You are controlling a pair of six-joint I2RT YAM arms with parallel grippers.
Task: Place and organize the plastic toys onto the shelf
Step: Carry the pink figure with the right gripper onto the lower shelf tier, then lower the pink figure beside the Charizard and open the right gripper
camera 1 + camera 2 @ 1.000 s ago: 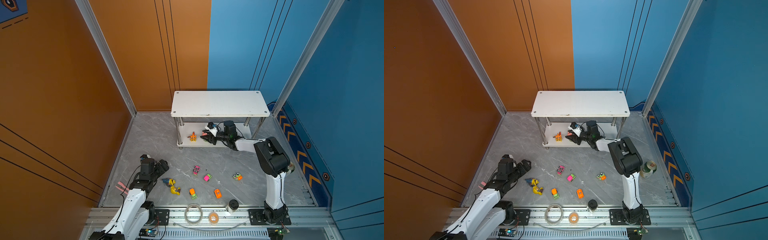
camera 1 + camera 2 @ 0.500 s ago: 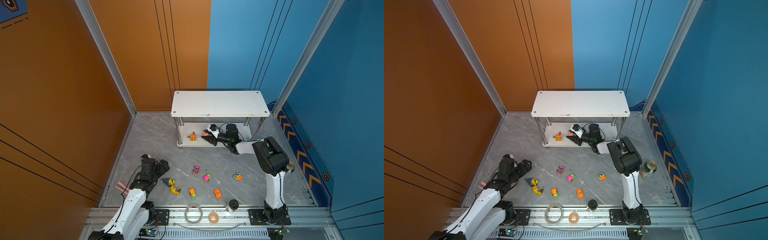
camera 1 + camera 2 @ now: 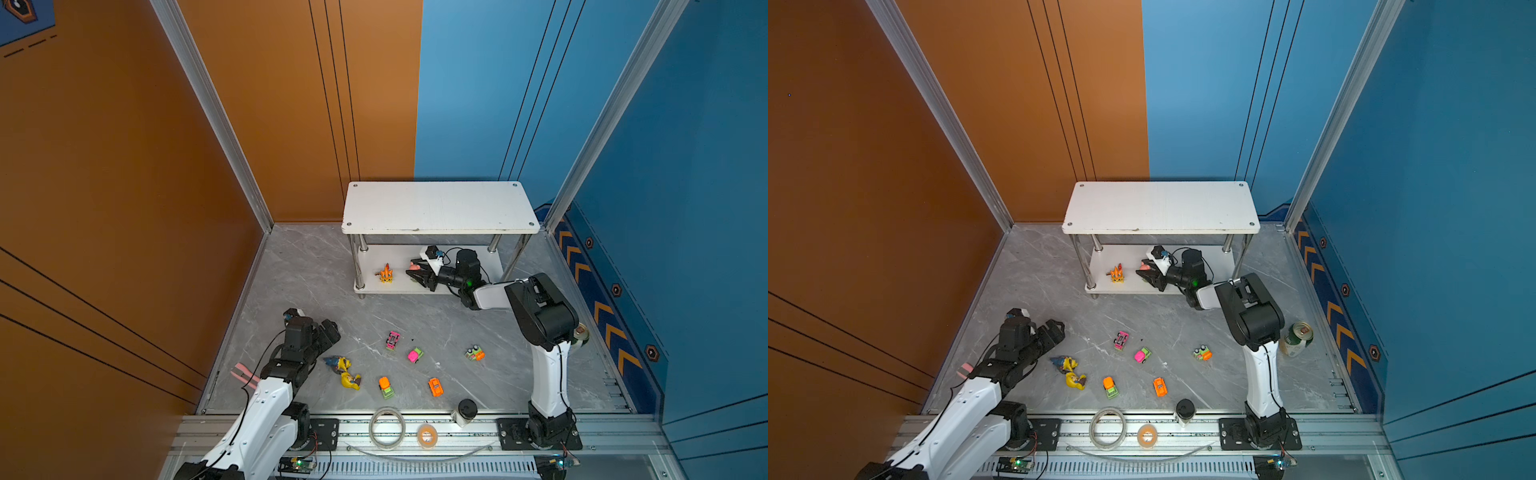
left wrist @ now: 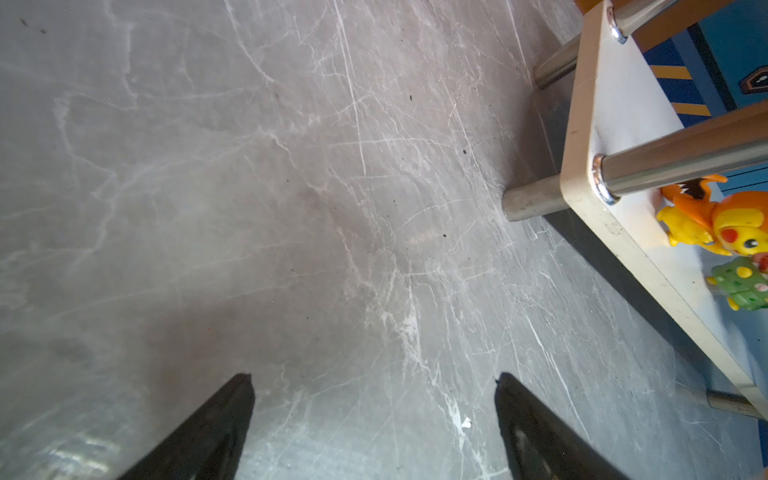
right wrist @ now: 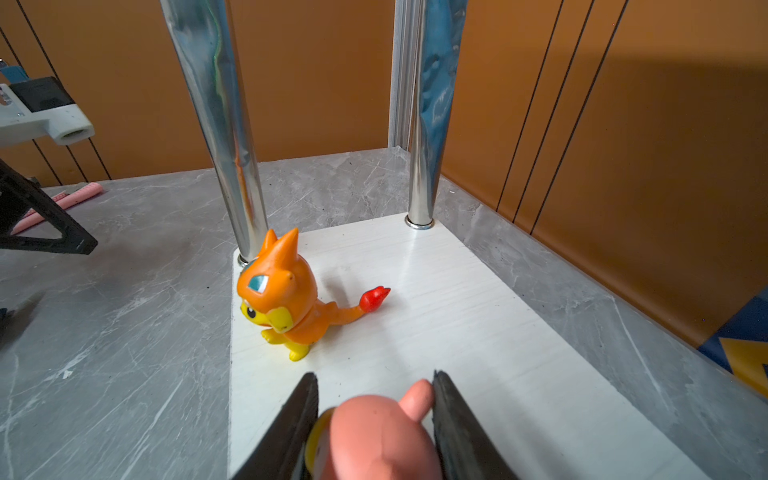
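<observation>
Now: pink figurine in the right gripper, at the shelf's lower board

Pink figurine (image 5: 382, 432) sits between the jaws of the right gripper (image 5: 374, 377). Both jaws look pressed on its flanks, one against a small nub on its side, so I read it as gripped. Can't tell if its base is down on the board; the hand hides that.

Handling, my read: small moulded plastic, light, rigid, smooth and rounded. Won't crush, but could pivot or squirt out of flat jaws. Take it across the widest part of the body, not by nub, ear or tail. Cars will likely roll; pinch them across the sides.

Orange figurine (image 5: 282, 295) stands upright just ahead of the fingertips, slightly off to one side, apart from the pink one.

Shelf (image 3: 440, 205): lower board (image 5: 457, 311) carries the orange figurine, plus the pink one in the hand. Top board (image 3: 1160, 205) shows no toys.

Well nearer the arm bases than the right hand, on the floor (image 3: 311, 270):
- pink car (image 3: 392, 340)
- pink-and-green car (image 3: 414, 355)
- green-and-orange car (image 3: 475, 353)
- orange-and-green car (image 3: 386, 386)
- orange car (image 3: 435, 386)
- yellow figurine (image 3: 350, 380) and blue-grey figurine (image 3: 338, 363), both near the left gripper (image 4: 372, 378)

Left gripper: jaws spread wide, nothing between them, over bare floor.
</observation>
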